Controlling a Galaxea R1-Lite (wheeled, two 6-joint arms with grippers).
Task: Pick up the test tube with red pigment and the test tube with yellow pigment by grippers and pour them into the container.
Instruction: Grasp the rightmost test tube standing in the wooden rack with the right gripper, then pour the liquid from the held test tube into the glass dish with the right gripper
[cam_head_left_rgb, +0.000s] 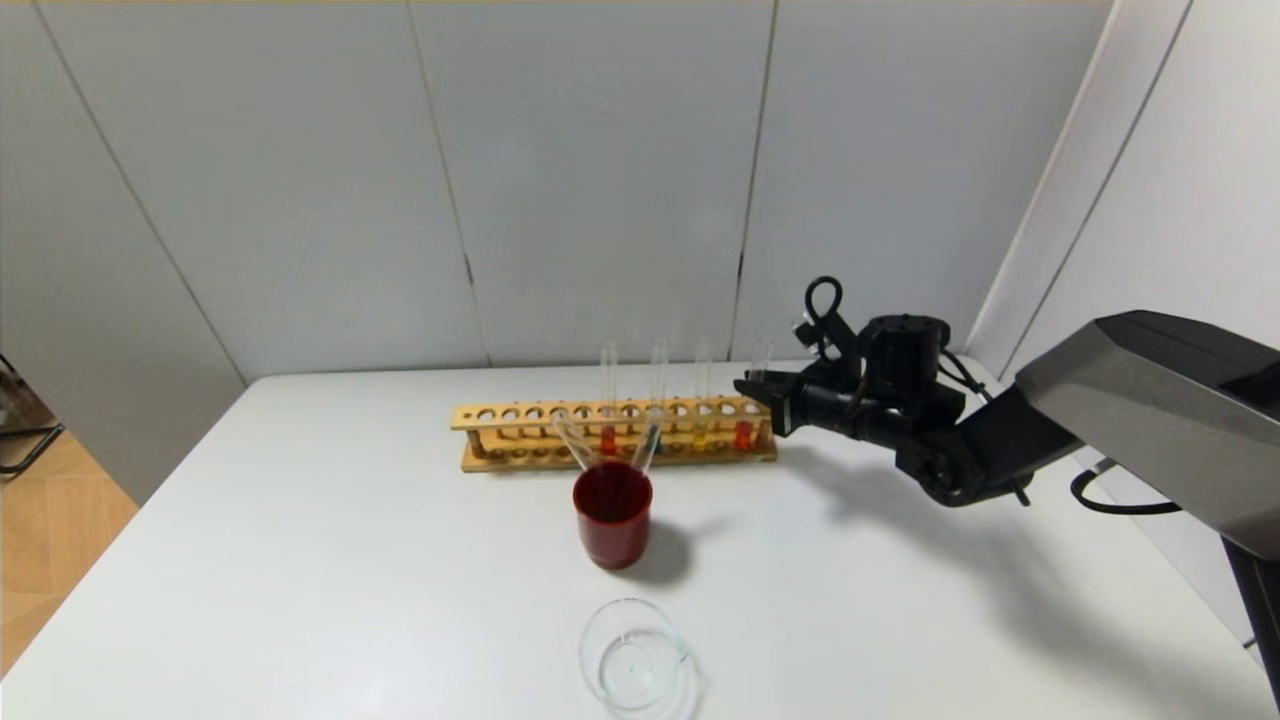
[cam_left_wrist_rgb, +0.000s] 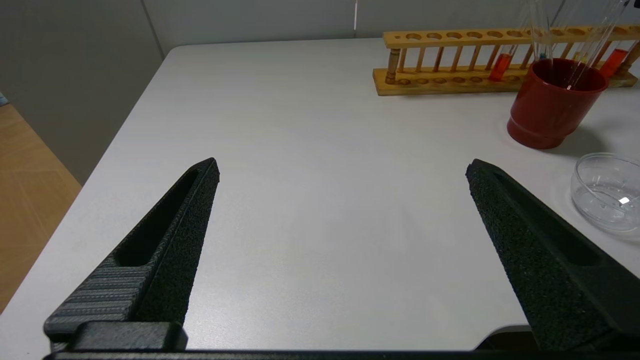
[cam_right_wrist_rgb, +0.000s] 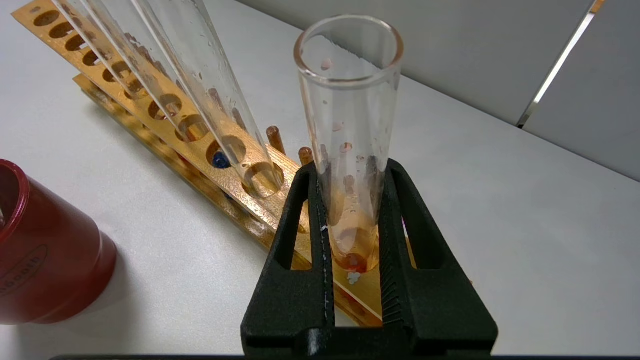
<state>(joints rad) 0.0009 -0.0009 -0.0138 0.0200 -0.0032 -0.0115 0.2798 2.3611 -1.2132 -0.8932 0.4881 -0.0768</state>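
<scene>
A wooden rack (cam_head_left_rgb: 520, 415) at the table's back holds upright tubes. One test tube with red pigment (cam_head_left_rgb: 743, 434) stands in the rack's right end hole, and my right gripper (cam_head_left_rgb: 757, 386) is shut on it; the right wrist view shows the fingers (cam_right_wrist_rgb: 300, 210) clamping the glass (cam_right_wrist_rgb: 350, 100) above the rack. Another red tube (cam_head_left_rgb: 608, 440) stands farther left. The test tube with yellow pigment (cam_head_left_rgb: 700, 437) stands next to the gripped tube. The clear glass container (cam_head_left_rgb: 635, 665) sits at the table's front. My left gripper (cam_left_wrist_rgb: 342, 167) is open and empty over bare table.
A dark red cup (cam_head_left_rgb: 613, 520) stands in front of the rack with two empty tubes leaning in it. A teal-blue tube (cam_head_left_rgb: 655, 435) is in the rack. The red cup (cam_left_wrist_rgb: 550, 105) and container (cam_left_wrist_rgb: 607, 192) also show in the left wrist view.
</scene>
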